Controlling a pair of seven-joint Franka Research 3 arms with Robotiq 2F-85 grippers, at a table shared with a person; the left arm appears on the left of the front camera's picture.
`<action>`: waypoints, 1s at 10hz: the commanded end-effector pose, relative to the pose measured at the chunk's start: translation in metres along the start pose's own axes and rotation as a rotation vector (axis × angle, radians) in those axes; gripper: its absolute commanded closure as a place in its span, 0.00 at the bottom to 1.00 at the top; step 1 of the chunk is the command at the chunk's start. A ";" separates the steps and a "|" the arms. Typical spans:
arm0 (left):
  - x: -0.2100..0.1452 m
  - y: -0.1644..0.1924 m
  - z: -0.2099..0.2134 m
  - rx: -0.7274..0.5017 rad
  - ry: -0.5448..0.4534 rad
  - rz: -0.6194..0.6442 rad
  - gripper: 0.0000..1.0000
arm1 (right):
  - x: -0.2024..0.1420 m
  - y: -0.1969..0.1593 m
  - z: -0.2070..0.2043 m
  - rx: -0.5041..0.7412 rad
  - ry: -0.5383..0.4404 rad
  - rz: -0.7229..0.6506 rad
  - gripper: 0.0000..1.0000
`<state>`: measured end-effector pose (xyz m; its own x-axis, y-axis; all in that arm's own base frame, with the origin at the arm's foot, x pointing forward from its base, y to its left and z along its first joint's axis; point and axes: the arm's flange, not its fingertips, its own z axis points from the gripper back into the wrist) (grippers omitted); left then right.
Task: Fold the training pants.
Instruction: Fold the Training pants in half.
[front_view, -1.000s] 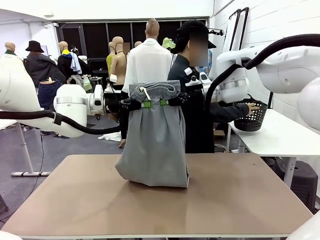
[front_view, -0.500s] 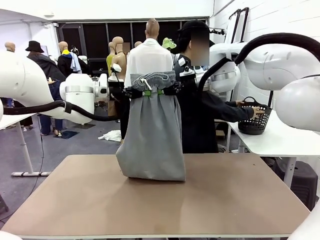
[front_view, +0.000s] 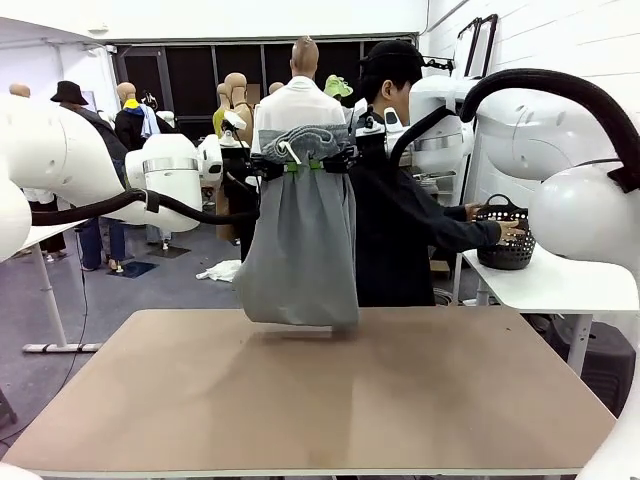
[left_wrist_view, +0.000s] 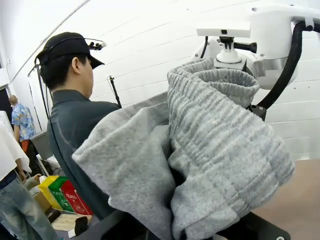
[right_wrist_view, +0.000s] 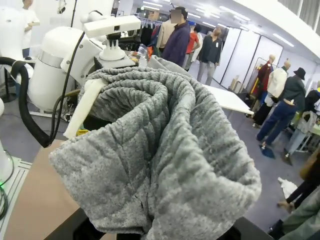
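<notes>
Above the table (front_view: 300, 400), both hands are gripping the training pants (front_view: 300, 240) by the waistband, hanging clear; next they need laying flat

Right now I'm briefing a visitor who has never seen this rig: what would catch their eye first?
The light grey soft jersey training pants, hanging in mid-air above the bare tan table, bunched at the gathered waistband. The left gripper and right gripper pinch that waistband from either side, jaws shut on the cloth. Behind, a person in dark clothes reaches to a black mesh basket on a white side table.
</notes>
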<state>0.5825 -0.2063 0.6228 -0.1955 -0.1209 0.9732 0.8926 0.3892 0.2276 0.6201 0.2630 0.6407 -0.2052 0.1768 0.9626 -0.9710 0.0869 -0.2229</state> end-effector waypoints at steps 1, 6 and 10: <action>-0.013 -0.004 -0.001 -0.002 0.006 0.013 1.00 | -0.016 0.010 -0.008 0.023 0.018 -0.009 1.00; -0.052 -0.051 0.026 -0.113 0.002 0.165 1.00 | -0.062 0.073 0.015 0.064 0.033 -0.146 1.00; -0.071 -0.120 0.051 -0.205 0.090 0.330 1.00 | -0.095 0.119 0.040 0.050 -0.043 -0.315 1.00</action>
<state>0.4863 -0.2036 0.5245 0.1028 -0.0967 0.9900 0.9667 0.2440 -0.0766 0.5342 0.2321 0.5322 0.0762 0.1587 0.9844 -0.9958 0.0628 0.0670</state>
